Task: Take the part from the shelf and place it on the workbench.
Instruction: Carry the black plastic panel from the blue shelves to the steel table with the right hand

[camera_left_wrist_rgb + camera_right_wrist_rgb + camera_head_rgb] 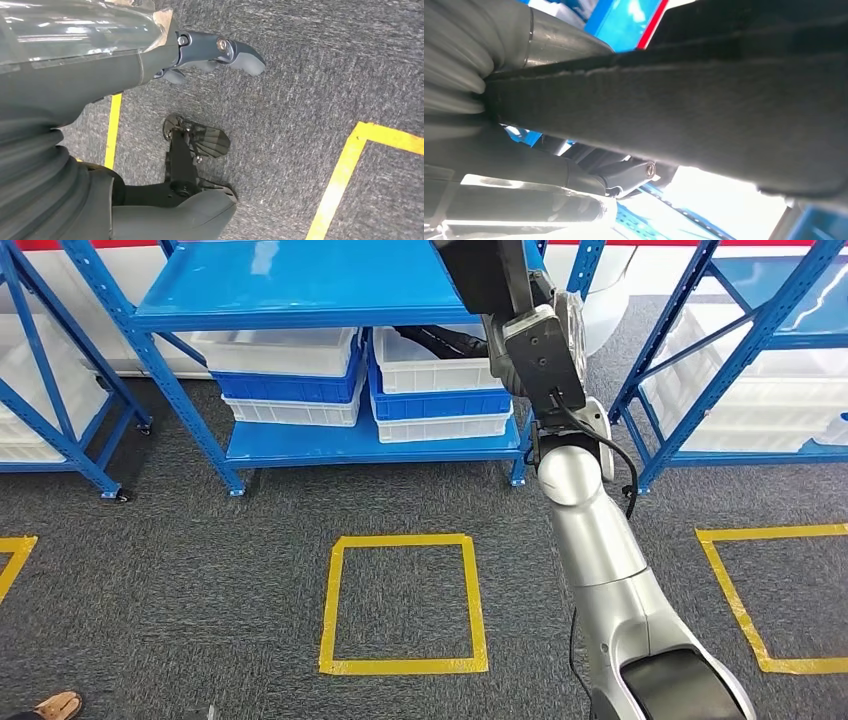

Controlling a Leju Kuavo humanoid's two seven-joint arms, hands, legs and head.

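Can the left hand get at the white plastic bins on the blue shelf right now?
Probably not. The left hand hangs low over the grey carpet, holding nothing, while the white plastic bins sit on the blue metal shelf ahead. Its arm would have to rise first.

R hand [574, 172] grips a wide dark part [684, 115] (felt-like face), blue shelf [624, 20] behind.
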